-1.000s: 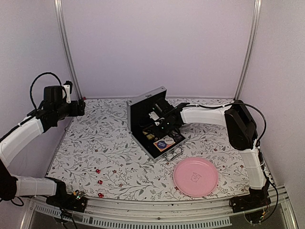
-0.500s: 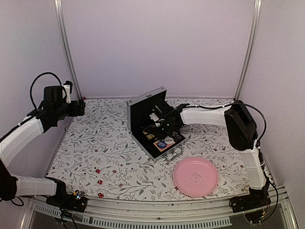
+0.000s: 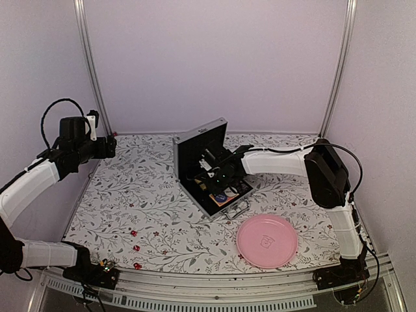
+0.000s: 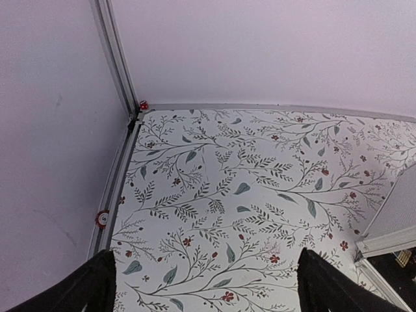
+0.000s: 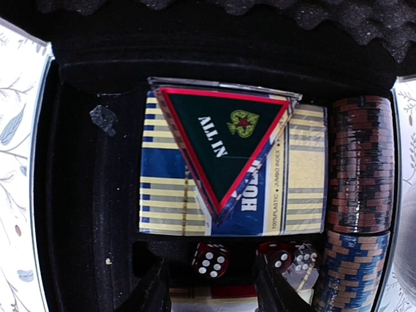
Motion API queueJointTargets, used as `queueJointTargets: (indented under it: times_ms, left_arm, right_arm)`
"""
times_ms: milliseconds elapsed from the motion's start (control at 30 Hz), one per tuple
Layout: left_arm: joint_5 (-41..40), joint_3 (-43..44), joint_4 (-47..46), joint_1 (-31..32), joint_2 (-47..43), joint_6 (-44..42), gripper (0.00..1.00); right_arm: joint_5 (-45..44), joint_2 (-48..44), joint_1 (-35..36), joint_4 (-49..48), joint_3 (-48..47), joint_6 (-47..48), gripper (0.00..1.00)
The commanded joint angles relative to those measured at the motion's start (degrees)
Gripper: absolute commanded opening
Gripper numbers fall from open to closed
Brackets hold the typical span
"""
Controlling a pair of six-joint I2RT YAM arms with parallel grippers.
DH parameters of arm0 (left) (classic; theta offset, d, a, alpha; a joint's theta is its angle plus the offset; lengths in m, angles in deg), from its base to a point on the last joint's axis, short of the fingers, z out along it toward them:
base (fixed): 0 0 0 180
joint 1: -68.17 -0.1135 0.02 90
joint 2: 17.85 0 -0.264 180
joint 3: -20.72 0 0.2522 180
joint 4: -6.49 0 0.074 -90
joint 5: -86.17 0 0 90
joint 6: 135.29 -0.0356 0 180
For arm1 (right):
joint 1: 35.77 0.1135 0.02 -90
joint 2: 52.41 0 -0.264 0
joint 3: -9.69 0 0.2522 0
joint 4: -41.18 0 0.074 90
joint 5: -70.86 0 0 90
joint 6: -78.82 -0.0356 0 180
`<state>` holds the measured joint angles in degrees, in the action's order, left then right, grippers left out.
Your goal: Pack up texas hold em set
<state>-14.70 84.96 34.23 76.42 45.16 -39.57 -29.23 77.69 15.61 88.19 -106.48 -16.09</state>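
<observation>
My right pincer (image 5: 211, 289) hangs inside the open briefcase (image 3: 192, 153), its fingers moderately apart and gripping nothing. Just past its tips, two red dice (image 5: 209, 259) lie in a black slot. Beyond them sits the card deck (image 5: 296, 175) with the green "ALL IN" triangle (image 5: 224, 136) lying on top. To the pincer's right, stacked chips (image 5: 361, 162) fill their trough, and farthest in is the lid's rippled foam (image 5: 260, 16). I judge the packing mostly done. What is left is a few loose dice (image 3: 133, 233), well away from this pincer towards my left arm's base, and the lid, which is not yet shut. My left pincer (image 4: 207, 273) is spread wide and empty, near the counter's far-left corner and well apart from the case. The counter (image 3: 149, 195) wears a leafy floral print, and a pink plate (image 3: 266, 240) rests near the case's handle side. Plain pale walls (image 3: 214, 58) and metal posts close the space in.
</observation>
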Motion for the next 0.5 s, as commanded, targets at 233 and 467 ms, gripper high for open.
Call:
queueJointTargets:
  times_ms: [233,467]
  left_arm:
    - [0.92,-0.29,-0.75,0.54,-0.42,-0.36,0.97]
    - [1.03,-0.29,-0.72,0.54,-0.41,-0.35,0.97]
  right_arm:
    - [-6.86,1.12,0.04,2.48,-1.82,0.62,0.47]
    - [-10.54,1.18,-0.15,2.94,-2.21,0.25,0.5]
